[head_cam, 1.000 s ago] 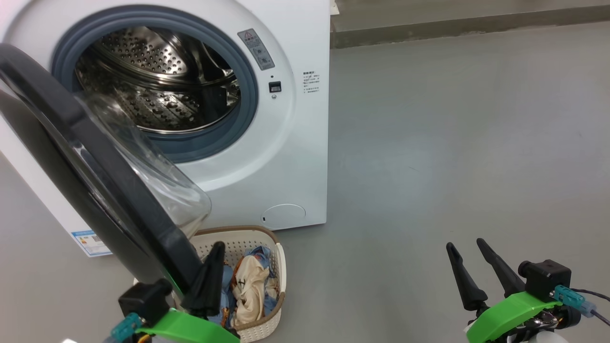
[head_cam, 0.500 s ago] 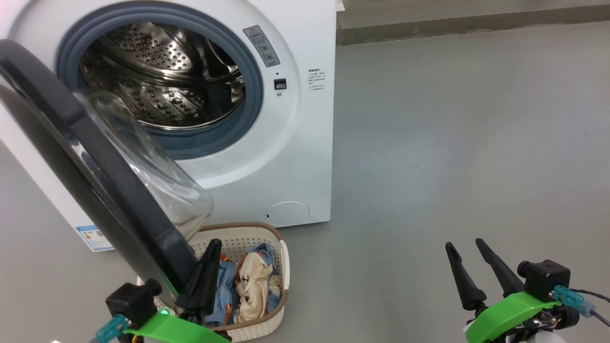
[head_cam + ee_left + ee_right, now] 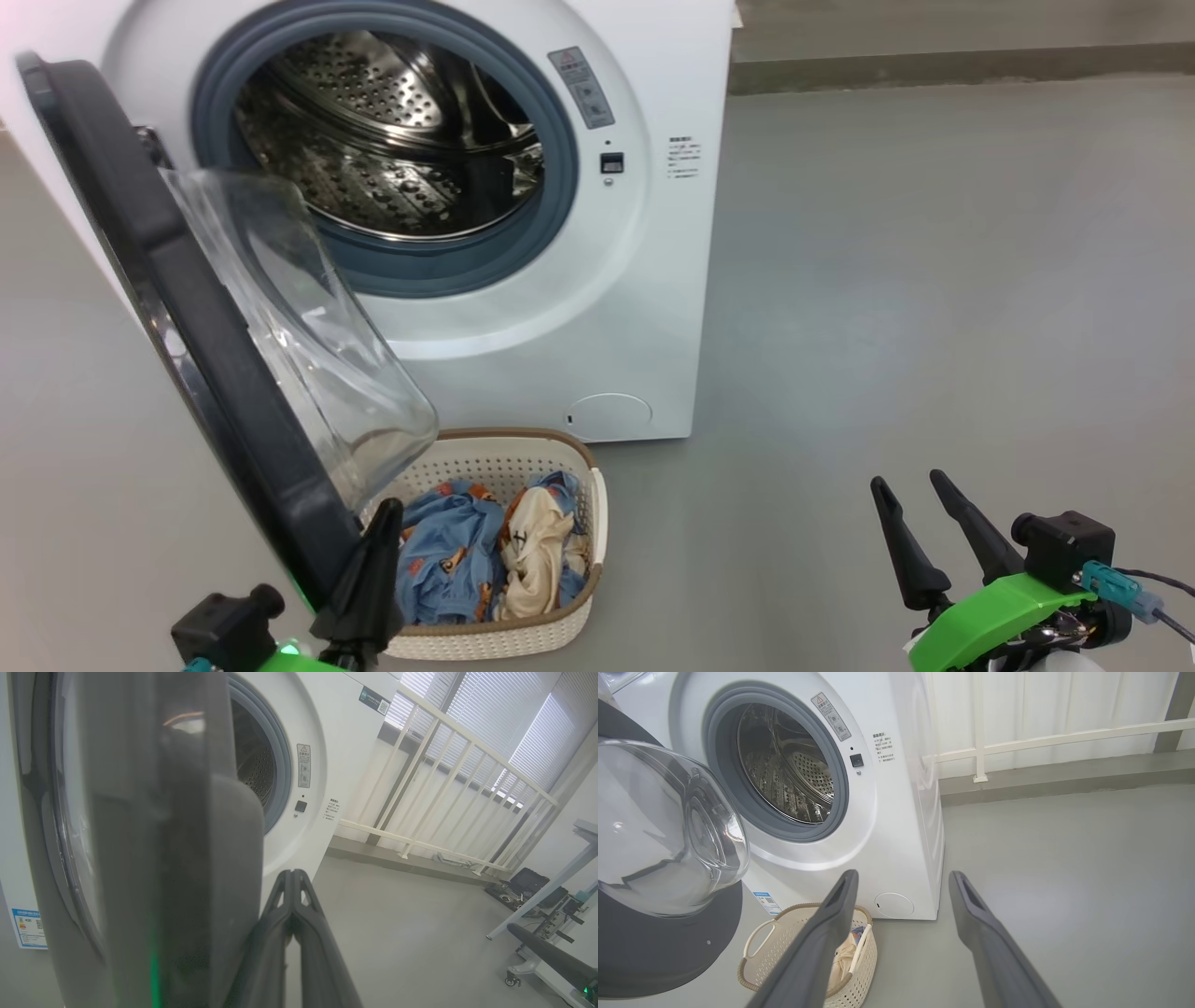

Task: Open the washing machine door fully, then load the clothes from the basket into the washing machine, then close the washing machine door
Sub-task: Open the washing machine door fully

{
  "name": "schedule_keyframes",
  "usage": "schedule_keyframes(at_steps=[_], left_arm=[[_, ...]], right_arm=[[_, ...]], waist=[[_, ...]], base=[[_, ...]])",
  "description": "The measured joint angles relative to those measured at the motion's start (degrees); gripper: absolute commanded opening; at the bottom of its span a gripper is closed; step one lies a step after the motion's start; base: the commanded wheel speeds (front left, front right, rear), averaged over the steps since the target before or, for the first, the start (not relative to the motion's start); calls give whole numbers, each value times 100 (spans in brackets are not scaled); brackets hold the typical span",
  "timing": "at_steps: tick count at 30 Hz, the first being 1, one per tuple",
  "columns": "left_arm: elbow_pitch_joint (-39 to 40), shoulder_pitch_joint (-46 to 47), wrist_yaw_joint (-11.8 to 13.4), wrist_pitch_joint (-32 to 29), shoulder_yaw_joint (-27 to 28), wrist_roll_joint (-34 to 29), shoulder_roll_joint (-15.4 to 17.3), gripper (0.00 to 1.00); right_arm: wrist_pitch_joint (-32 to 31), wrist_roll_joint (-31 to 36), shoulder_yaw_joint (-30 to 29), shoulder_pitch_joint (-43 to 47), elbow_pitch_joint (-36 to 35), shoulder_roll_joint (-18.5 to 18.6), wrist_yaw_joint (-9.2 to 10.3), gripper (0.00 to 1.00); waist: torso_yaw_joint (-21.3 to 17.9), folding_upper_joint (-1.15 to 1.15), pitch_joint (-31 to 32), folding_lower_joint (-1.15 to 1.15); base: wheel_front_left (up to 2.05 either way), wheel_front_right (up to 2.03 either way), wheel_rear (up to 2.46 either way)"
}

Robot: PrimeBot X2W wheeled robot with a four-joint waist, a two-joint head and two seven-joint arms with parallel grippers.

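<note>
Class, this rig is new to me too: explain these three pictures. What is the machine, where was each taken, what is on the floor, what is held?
A two-armed robot faces a washing machine. One picture looks down from its head; two look forward from the wrists. On the floor, a basket of clothes stands by the open washing machine door. The left end effector is shut beside the door's rim; the right end effector is open. Neither holds anything.

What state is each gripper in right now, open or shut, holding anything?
Left gripper: jaws closed on nothing, beside the rim of the washing machine door.
Right gripper: jaws open, holding nothing.
</note>
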State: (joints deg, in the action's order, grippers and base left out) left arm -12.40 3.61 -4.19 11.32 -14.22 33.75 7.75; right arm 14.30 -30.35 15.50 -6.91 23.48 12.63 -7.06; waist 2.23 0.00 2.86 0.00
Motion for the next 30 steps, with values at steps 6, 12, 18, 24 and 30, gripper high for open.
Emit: schedule_keyframes(at_steps=[6, 12, 18, 24, 30], left_arm=[[194, -174, 126, -89, 58, 2, 103, 0], [388, -301, 307, -240, 168, 42, 219, 0], [539, -363, 485, -375, 277, 35, 401, 0], [636, -364, 595, -532, 408, 164, 430, 0], [638, -359, 734, -636, 695, 281, 617, 0]], right_arm=[[-1, -43, 15, 3, 10, -49, 0, 100], [-1, -43, 0, 5, 8, -116, 0, 100], [0, -43, -47, 9, 1, -188, 0, 100], [-1, -42, -100, 9, -9, -318, 0, 100], [0, -33, -145, 9, -30, -408, 0, 100]], waist=[[225, 0, 35, 0], [443, 0, 50, 0], [649, 0, 33, 0], [840, 0, -20, 0], [1011, 0, -98, 0]], base=[[0, 0, 0], [0, 0, 0], [0, 0, 0], [0, 0, 0], [0, 0, 0]])
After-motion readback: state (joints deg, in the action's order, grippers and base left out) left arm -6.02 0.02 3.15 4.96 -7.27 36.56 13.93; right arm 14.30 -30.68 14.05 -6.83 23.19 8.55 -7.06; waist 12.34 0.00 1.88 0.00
